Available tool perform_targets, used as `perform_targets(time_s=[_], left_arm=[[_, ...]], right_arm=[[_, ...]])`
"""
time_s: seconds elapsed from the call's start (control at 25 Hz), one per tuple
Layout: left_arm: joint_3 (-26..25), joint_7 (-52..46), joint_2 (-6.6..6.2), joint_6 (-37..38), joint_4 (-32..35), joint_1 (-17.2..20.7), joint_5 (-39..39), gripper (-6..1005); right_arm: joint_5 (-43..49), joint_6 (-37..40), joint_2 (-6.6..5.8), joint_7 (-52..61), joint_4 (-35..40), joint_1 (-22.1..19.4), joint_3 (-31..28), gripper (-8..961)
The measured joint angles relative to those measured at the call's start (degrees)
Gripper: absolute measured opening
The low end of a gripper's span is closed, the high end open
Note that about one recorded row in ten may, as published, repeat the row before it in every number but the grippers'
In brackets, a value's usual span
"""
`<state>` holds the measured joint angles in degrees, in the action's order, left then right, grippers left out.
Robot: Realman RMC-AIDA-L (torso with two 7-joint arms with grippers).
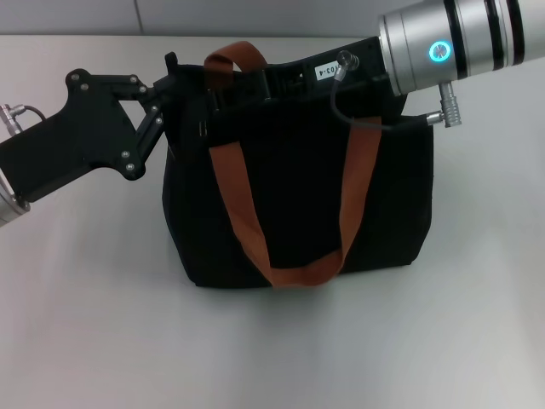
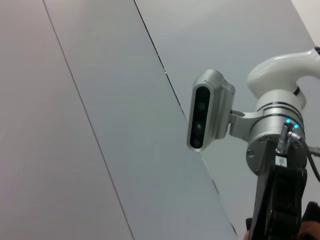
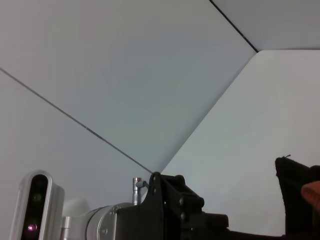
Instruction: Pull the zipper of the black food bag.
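Observation:
The black food bag [image 1: 298,204] stands upright in the middle of the table, its orange-brown straps [image 1: 243,196] hanging down the front. My left gripper [image 1: 169,89] comes in from the left and is closed on the bag's top left corner, which sticks up beside it. My right gripper [image 1: 220,109] lies along the bag's top edge from the right, reaching toward the left end. The zipper pull is hidden among the black parts. The left wrist view shows the right arm's gripper body [image 2: 280,200]. The right wrist view shows the left gripper body [image 3: 175,205] and the bag's corner [image 3: 295,200].
The bag stands on a white table [image 1: 272,349]. A pale wall with panel seams [image 1: 136,17] runs behind it. The right arm's cable [image 1: 366,119] loops over the bag's top right.

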<state>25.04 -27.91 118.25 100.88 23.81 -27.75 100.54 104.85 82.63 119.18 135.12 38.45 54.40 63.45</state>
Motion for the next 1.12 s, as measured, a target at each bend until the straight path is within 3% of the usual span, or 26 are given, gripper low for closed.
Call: perform_targets(time_s=[0.6, 0.8, 1.12], left_arm=[[0.43, -1.36, 0.05, 0.45, 0.54, -0.56, -0.02, 27], [0.42, -1.42, 0.05, 0.70, 0.54, -0.76, -0.02, 27], [0.51, -1.52, 0.09, 0.76, 0.54, -1.16, 0.07, 27]], right_arm=[[0.00, -0.13, 0.07, -0.82, 0.62, -0.09, 0.10, 464], [0.00, -0.23, 0.09, -0.97, 0.69, -0.09, 0.39, 361], [0.00, -0.64, 0.09, -2.02, 0.68, -0.09, 0.45, 351]])
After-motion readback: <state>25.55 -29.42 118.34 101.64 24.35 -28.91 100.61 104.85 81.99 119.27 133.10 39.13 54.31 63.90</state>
